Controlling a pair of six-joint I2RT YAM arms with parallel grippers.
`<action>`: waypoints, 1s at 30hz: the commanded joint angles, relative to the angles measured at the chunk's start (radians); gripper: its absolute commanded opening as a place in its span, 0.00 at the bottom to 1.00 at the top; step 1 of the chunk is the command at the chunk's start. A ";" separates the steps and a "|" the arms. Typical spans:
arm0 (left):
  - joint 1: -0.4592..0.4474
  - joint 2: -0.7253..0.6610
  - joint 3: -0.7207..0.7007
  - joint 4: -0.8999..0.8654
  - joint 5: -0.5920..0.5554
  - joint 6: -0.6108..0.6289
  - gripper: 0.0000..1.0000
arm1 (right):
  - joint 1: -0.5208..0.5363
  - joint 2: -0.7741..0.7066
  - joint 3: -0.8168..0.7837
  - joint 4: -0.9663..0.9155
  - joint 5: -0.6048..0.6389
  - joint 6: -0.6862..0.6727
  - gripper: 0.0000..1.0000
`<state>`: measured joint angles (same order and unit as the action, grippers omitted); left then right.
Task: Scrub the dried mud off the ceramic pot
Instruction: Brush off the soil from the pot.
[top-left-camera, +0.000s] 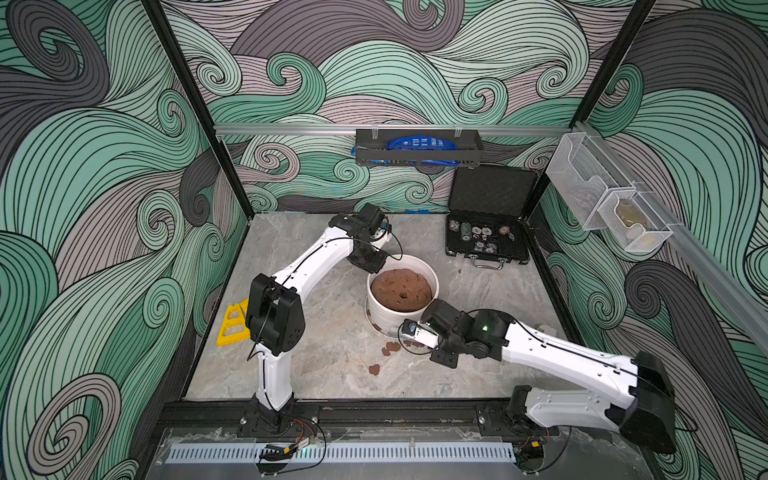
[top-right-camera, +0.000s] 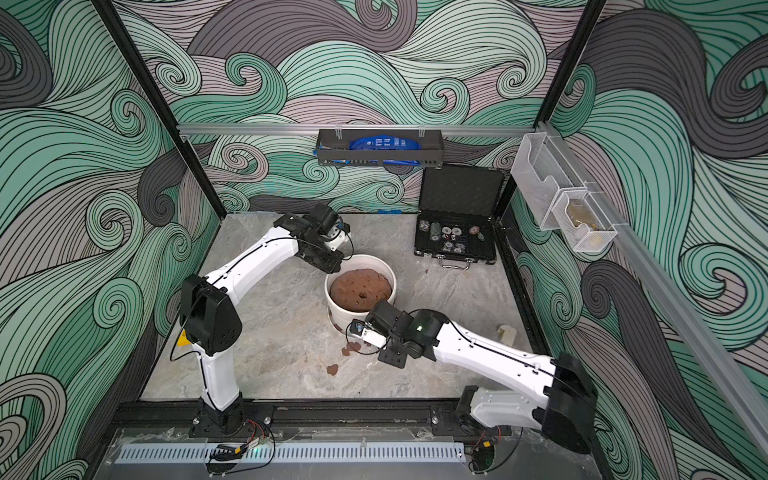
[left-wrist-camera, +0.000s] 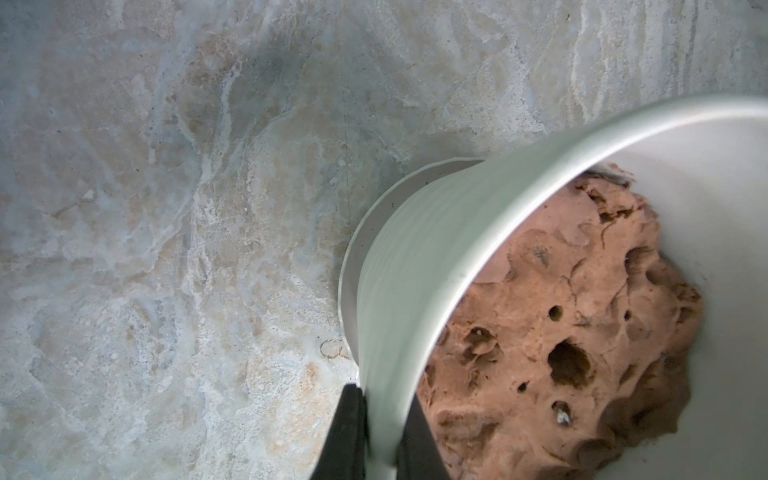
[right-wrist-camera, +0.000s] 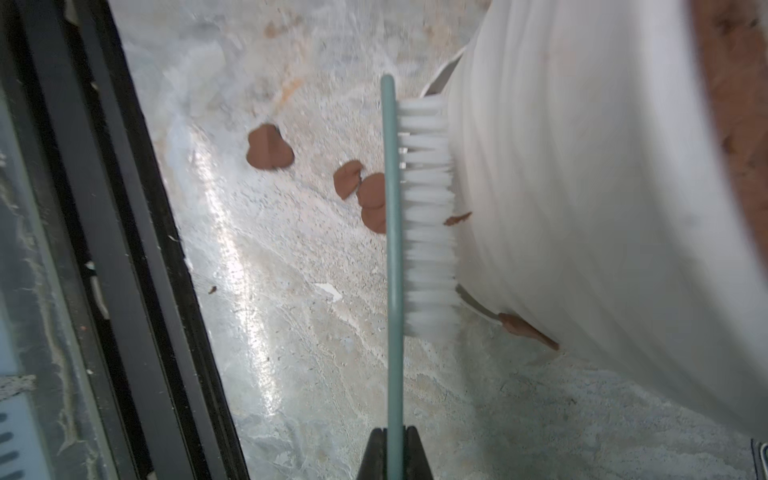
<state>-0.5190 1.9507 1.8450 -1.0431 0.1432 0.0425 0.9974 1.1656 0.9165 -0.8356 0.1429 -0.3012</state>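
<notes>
The white ribbed ceramic pot stands mid-floor on a saucer, filled with a brown soil mass. My left gripper is shut on the pot's far rim, one finger outside the wall and one inside. My right gripper is shut on the handle of a teal brush. Its white bristles press against the pot's near wall. Dried mud flakes cling low on that wall; others lie on the floor.
An open black case of poker chips sits at the back right. A yellow tool lies by the left arm's base, and a small white object lies at the right. The black frame rail borders the floor near the brush.
</notes>
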 joint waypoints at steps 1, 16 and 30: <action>0.020 0.051 0.052 0.029 0.118 0.089 0.00 | 0.002 -0.055 0.030 0.005 -0.071 -0.029 0.00; 0.021 0.055 0.115 -0.028 0.131 0.261 0.07 | -0.032 -0.117 0.031 0.052 -0.122 -0.051 0.00; 0.021 -0.055 0.113 0.006 0.100 0.071 0.44 | -0.062 -0.128 0.025 0.060 -0.137 -0.067 0.00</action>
<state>-0.4988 1.9682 1.9221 -1.0431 0.2546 0.1997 0.9478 1.0554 0.9352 -0.7887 0.0322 -0.3565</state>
